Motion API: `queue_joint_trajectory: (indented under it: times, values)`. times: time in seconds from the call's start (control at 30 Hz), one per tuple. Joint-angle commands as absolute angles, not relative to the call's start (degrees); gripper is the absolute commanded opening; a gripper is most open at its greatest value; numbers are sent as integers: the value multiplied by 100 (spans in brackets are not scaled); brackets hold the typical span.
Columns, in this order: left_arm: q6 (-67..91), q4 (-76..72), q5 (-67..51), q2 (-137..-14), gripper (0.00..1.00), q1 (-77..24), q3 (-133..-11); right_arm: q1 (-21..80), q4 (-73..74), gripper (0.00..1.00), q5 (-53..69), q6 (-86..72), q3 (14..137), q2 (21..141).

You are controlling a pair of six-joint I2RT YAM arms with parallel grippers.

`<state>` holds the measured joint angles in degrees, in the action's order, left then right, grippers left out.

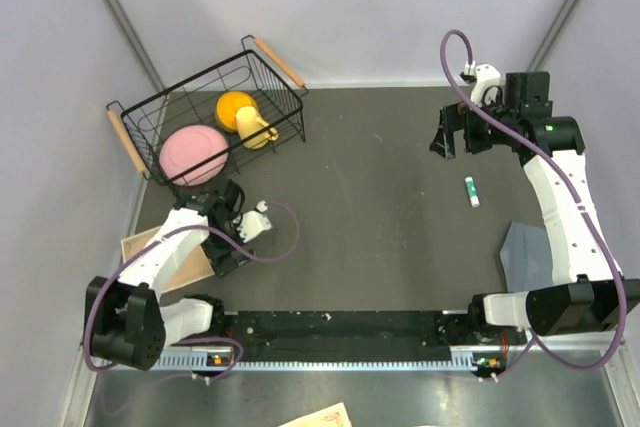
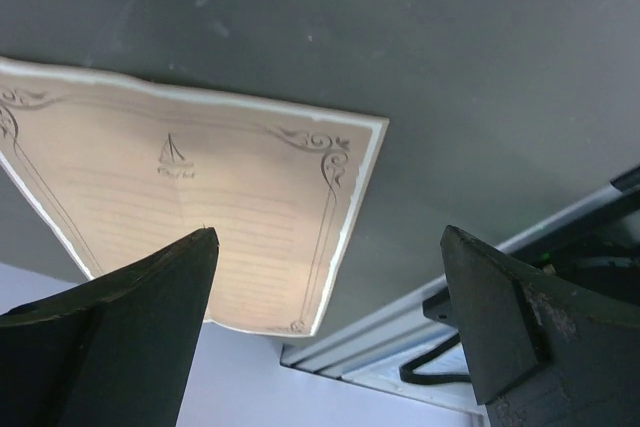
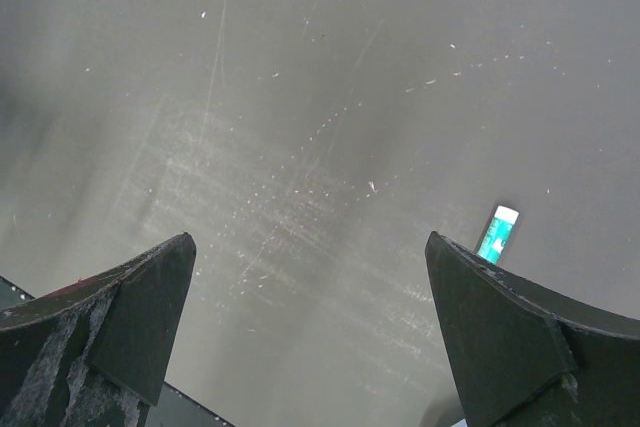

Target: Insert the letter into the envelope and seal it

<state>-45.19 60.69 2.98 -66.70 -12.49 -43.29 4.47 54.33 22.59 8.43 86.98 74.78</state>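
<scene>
Sailboat drawing [image 2: 174, 154] on the letter [image 2: 235, 212] appears only from left wrist.

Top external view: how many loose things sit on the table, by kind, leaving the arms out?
Letter: 1
Envelope: 1
Glue stick: 1
Wire basket: 1
Pink plate, in the basket: 1
Yellow cup, in the basket: 1
Orange dish, in the basket: 1
Total: 7
</scene>
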Motion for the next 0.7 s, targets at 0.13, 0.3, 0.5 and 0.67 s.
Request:
queue_joint_trajectory:
  times: [0.13,0.3,0.5,0.67]
  values:
    - [-4816,4430,685,-7145,99,-1450,-3762,501,5370,99,2382,931,8569,7471]
    - [-5133,4184,510,-7470,99,-1441,-3612,510,5379,99,2408,949,8525,7497]
    - [-5466,4087,256,-8006,97,-1196,-3682,501,5379,99,2417,940,8587,7559]
    - [-5713,4254,26,-8524,77,-1002,-3919,510,5388,99,2356,940,8675,7550]
